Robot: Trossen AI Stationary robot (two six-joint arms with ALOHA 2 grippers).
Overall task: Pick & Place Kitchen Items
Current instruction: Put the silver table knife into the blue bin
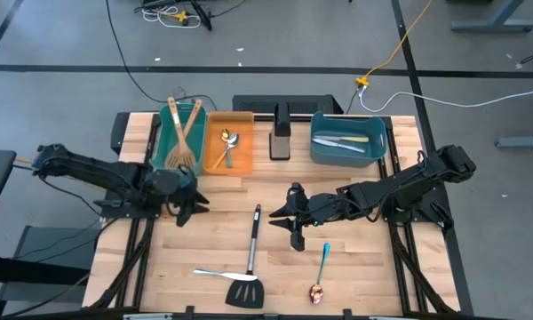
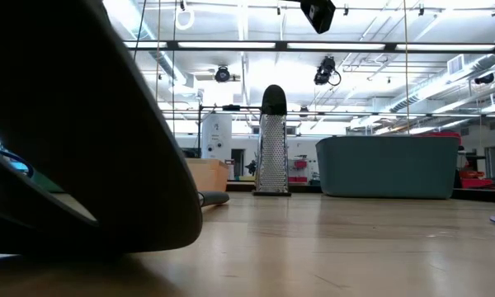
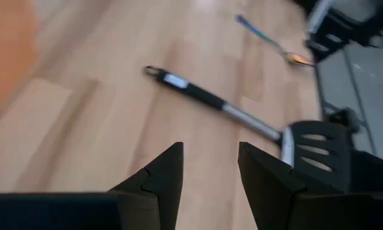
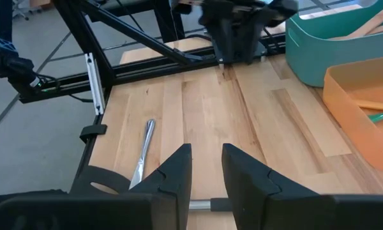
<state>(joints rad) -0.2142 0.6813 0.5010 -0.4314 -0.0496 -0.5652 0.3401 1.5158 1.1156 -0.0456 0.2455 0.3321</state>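
A black slotted turner point(image 1: 251, 253) with a steel handle lies flat on the wooden table point(image 1: 364, 267) near its front edge. Beside its head lies a silver knife point(image 1: 215, 273). A blue-handled spoon point(image 1: 322, 267) with a copper bowl lies to the right. My left gripper point(image 1: 194, 209) hovers open at the table's left, pointing toward the turner point(image 3: 204, 96), nothing between its fingers. My right gripper point(image 1: 282, 218) hangs nearly shut just right of the turner's handle, above the table. Its wrist view shows the knife point(image 4: 145, 150) ahead.
Along the far edge stand a teal bin point(image 1: 179, 142) with wooden spatulas, an orange bin point(image 1: 240, 156) with spoons, a steel grater point(image 1: 281, 133) and a blue bin point(image 1: 346, 153) with knives. In the low view a dark shape point(image 2: 66, 124) close to the camera hides the left half.
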